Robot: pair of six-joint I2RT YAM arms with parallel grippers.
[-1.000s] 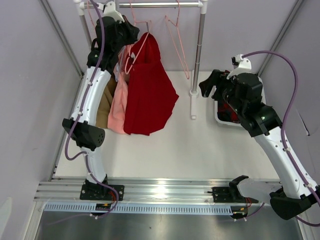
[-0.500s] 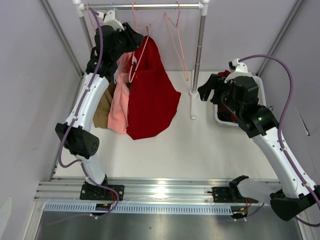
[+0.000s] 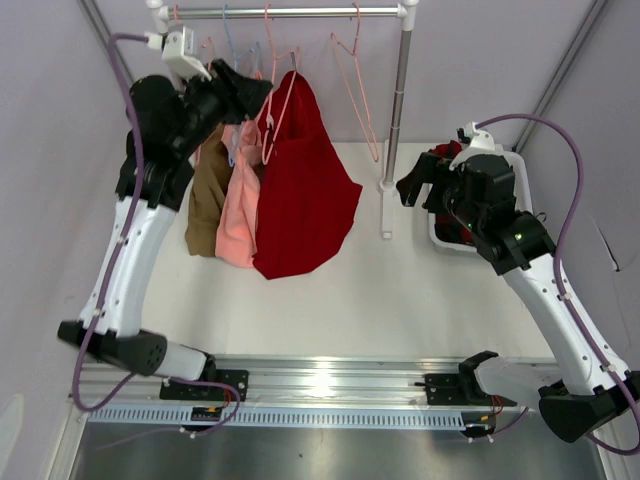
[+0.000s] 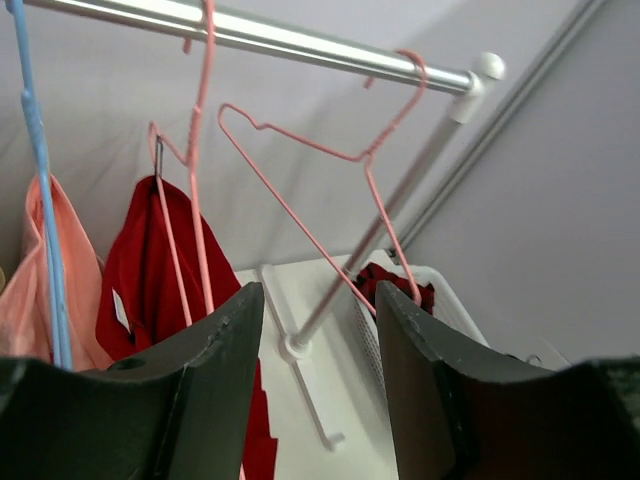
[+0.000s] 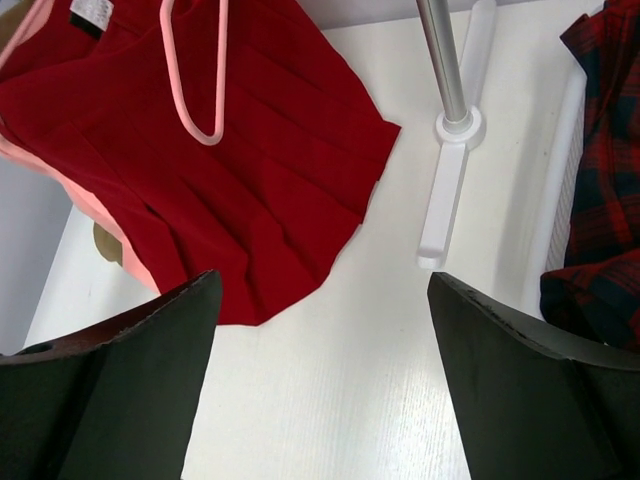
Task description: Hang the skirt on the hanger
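The deep-red skirt (image 3: 300, 185) hangs from a pale-pink hanger (image 3: 277, 110) hooked on the steel rail (image 3: 320, 11). My left gripper (image 3: 255, 92) is up by the rail, just left of that hanger, open and empty. In the left wrist view the skirt (image 4: 135, 270) and its hanger (image 4: 197, 180) are left of the open left gripper (image 4: 318, 300). My right gripper (image 3: 418, 180) hovers open beside the rack post. From the right wrist the skirt (image 5: 250, 180) and the hanger's lower loop (image 5: 195, 100) lie beyond the wide-open right gripper (image 5: 322, 290).
A salmon-pink garment (image 3: 240, 215) and a brown one (image 3: 205, 200) hang left of the skirt. A light blue hanger (image 4: 40, 200) and an empty pink hanger (image 3: 355, 90) share the rail. The rack post (image 3: 398, 110) stands right; a white basket (image 3: 520, 165) holds a red-and-black checked garment (image 5: 605, 200).
My left gripper has opened, let go of the hanger and drawn back left and up. The skirt now hangs free on the rail. The right gripper has opened slightly wider.
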